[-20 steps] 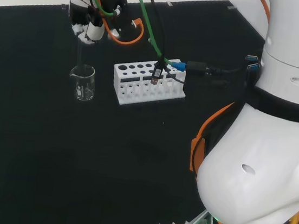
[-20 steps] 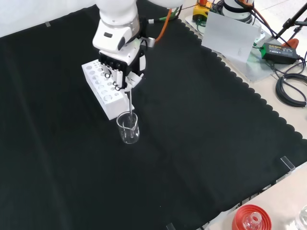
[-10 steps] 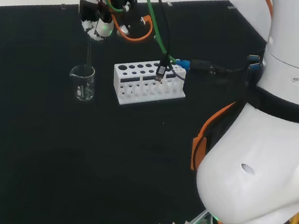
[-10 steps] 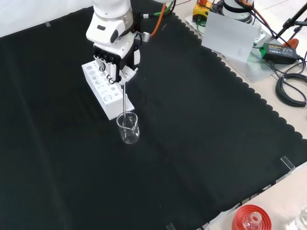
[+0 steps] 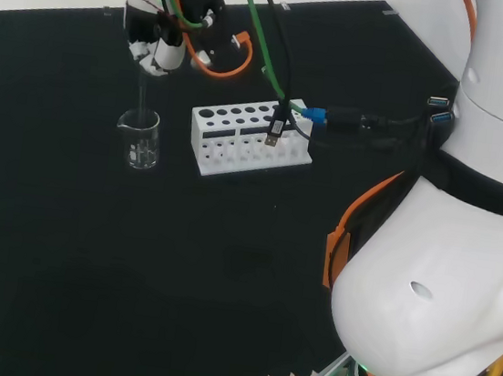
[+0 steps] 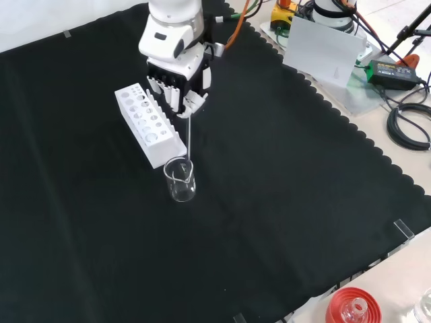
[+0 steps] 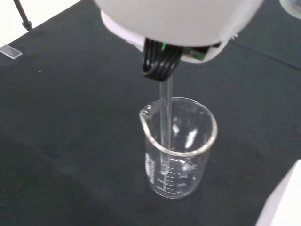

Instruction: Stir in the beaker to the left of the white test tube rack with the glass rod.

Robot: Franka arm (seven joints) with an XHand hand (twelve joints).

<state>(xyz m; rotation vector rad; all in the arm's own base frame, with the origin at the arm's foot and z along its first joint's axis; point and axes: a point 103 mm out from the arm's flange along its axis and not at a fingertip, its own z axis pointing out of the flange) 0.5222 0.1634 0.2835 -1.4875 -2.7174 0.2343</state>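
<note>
Wrist view: robot hand [image 7: 162,66] pinches glass rod [image 7: 165,117], tip inside beaker [image 7: 178,150].

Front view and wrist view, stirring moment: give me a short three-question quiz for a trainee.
1. True or false: the lower end of the thin clear glass rod is inside the clear glass beaker.
2. In the front view, the long white test tube rack lies which way from the beaker? A) up and left B) down and right C) directly below
3. Fill in: the black and white robot hand is shut on the ____.

Key: 1 true. 2 A. 3 glass rod.
</note>
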